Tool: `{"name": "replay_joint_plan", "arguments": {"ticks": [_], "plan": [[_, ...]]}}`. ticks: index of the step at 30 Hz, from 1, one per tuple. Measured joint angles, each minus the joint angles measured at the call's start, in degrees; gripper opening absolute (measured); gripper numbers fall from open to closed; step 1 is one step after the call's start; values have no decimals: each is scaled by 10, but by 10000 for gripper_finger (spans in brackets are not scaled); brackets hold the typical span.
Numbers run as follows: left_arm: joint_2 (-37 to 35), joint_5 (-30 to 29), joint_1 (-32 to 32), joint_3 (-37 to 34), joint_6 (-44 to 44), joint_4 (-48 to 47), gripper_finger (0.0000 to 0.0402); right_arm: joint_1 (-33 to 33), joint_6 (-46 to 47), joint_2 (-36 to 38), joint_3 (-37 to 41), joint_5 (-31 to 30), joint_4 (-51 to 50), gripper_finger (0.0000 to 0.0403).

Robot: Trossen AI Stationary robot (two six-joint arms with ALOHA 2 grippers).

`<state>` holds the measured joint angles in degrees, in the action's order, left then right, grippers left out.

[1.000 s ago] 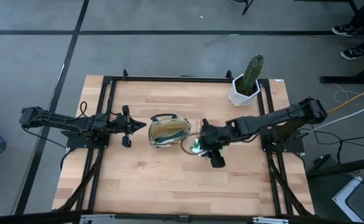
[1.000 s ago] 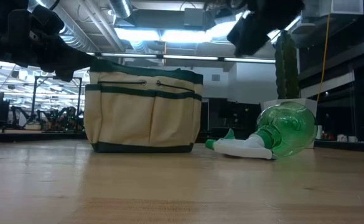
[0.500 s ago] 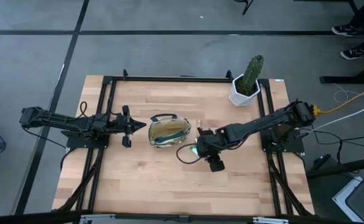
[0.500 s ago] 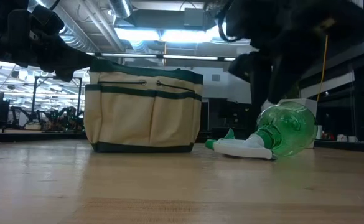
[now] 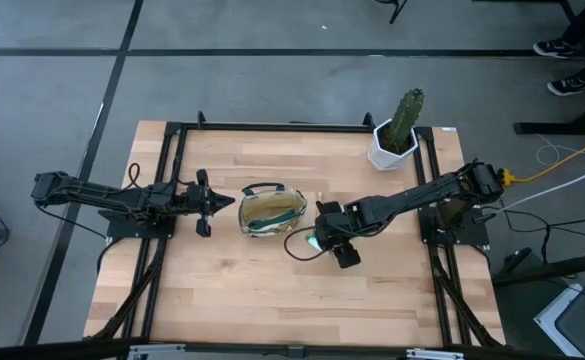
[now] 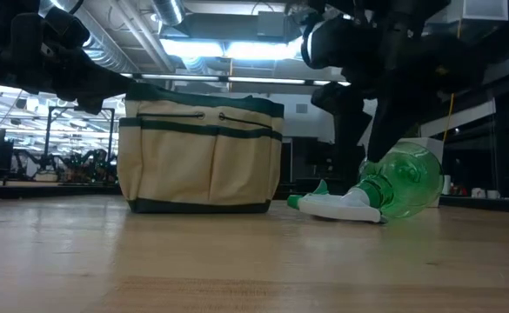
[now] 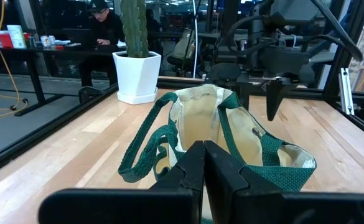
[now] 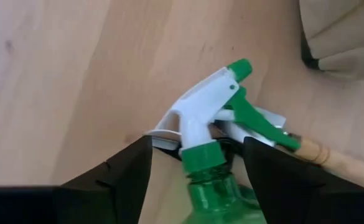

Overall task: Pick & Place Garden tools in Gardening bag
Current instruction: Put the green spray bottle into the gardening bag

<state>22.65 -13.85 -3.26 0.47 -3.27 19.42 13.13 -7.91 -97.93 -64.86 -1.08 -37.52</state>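
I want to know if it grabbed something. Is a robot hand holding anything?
Not yet. The right hand is open around the green spray bottle's neck. The left hand is shut, empty.

1. I count two robot arms over the table, so two grippers: the left gripper beside the bag and the right gripper over the bottle.
2. I see one bag, beige with green trim.
3. I see one green spray bottle lying on its side.
4. One wooden handle pokes out just behind the bottle's trigger; I cannot tell what tool it belongs to.
5. One potted cactus stands at the table's far corner.
6. One table.
7. One person sits at a desk in the room behind.
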Motion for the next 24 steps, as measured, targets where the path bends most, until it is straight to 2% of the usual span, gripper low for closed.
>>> {"name": "replay_joint_plan", "arguments": {"ticks": [12,19,24], "plan": [[0,0,0,0,0,0,4,0,-20,-38,0,-4,-13,242],[0,0,0,0,0,-7,4,0,-36,-70,0,-50,-24,240],[0,0,0,0,0,-8,4,0,-37,-76,0,-52,-25,240]]}}
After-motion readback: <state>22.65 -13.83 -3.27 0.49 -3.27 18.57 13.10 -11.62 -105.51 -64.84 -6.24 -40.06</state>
